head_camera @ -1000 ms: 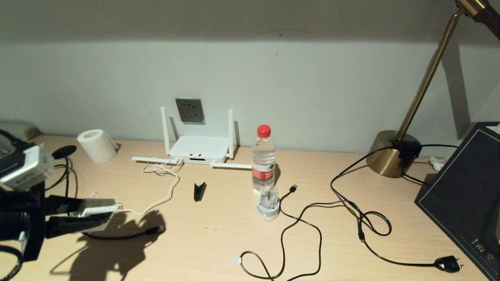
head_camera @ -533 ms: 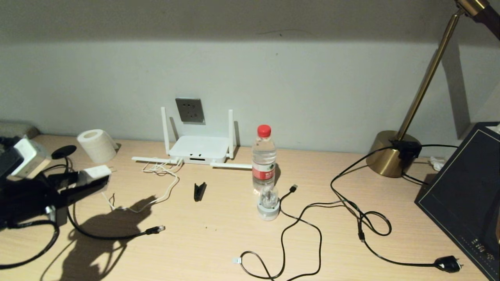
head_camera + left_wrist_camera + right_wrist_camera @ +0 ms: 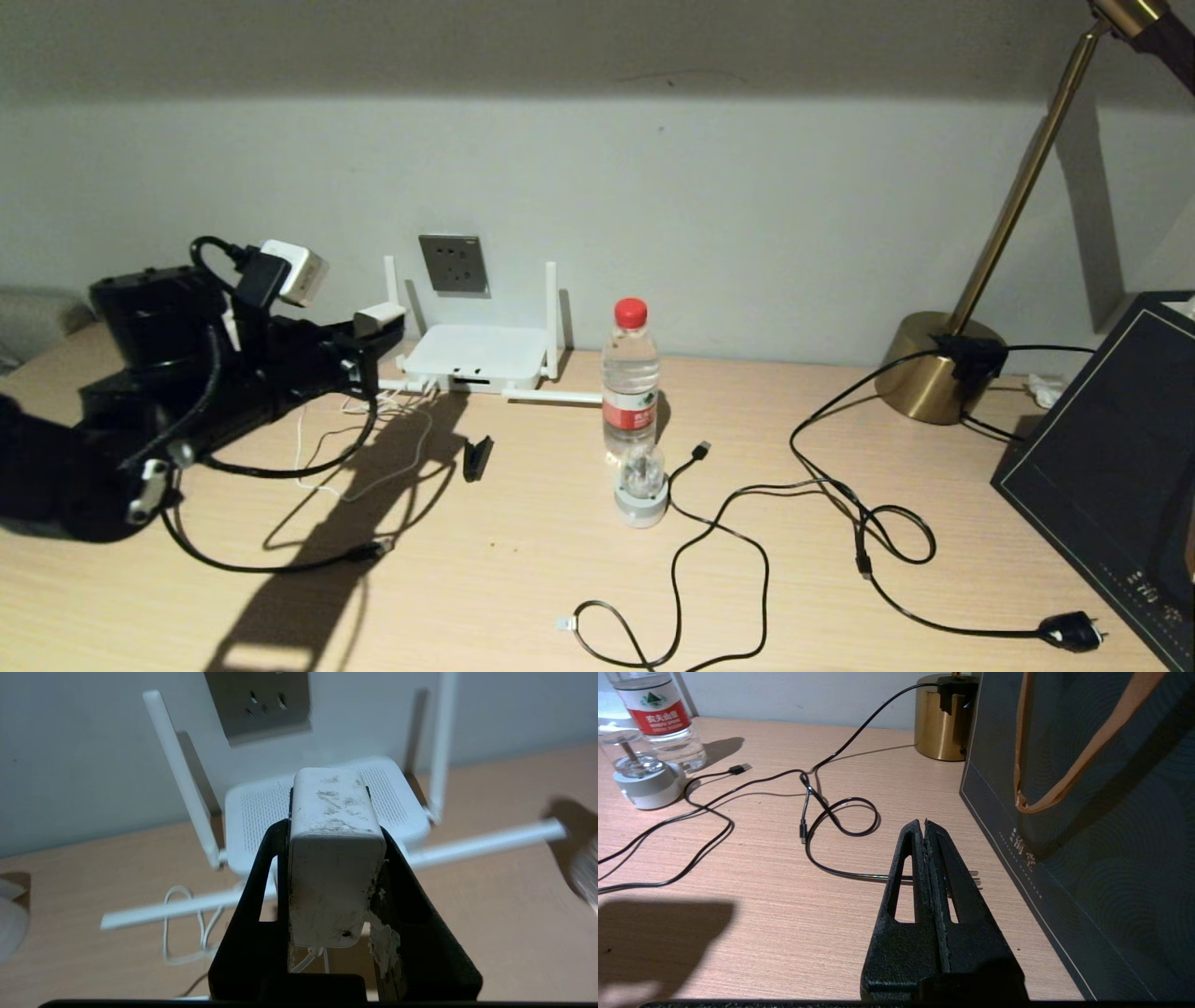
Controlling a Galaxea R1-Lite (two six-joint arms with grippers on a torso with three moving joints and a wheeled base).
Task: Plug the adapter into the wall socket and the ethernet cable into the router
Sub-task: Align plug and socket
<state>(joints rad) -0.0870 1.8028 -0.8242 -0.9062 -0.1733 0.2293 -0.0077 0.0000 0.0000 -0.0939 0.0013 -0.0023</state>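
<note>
My left gripper (image 3: 381, 327) is shut on the white adapter (image 3: 377, 317), held in the air just left of the router (image 3: 476, 357) and below-left of the grey wall socket (image 3: 453, 264), clear of the wall. In the left wrist view the adapter (image 3: 334, 858) sits clamped between both black fingers (image 3: 261, 891), with the socket (image 3: 259, 704) and router (image 3: 402, 807) beyond it. Its thin white cord (image 3: 308, 457) trails down to the table. The ethernet cable (image 3: 280, 566) lies on the table, its connector (image 3: 375, 548) free. My right gripper (image 3: 924, 823) is shut and empty, low over the table.
A water bottle (image 3: 630, 373) and a small grey-based glass object (image 3: 641, 495) stand right of the router. A black clip (image 3: 477, 457) lies in front of it. A USB-tipped cable (image 3: 702, 450), a black plug (image 3: 1074, 632), a brass lamp base (image 3: 938, 369) and a dark bag (image 3: 1111, 467) fill the right side.
My left arm has moved from the table's left front and swung right toward the wall, carrying the adapter to beside the router. The white cord has been drawn along with it.
</note>
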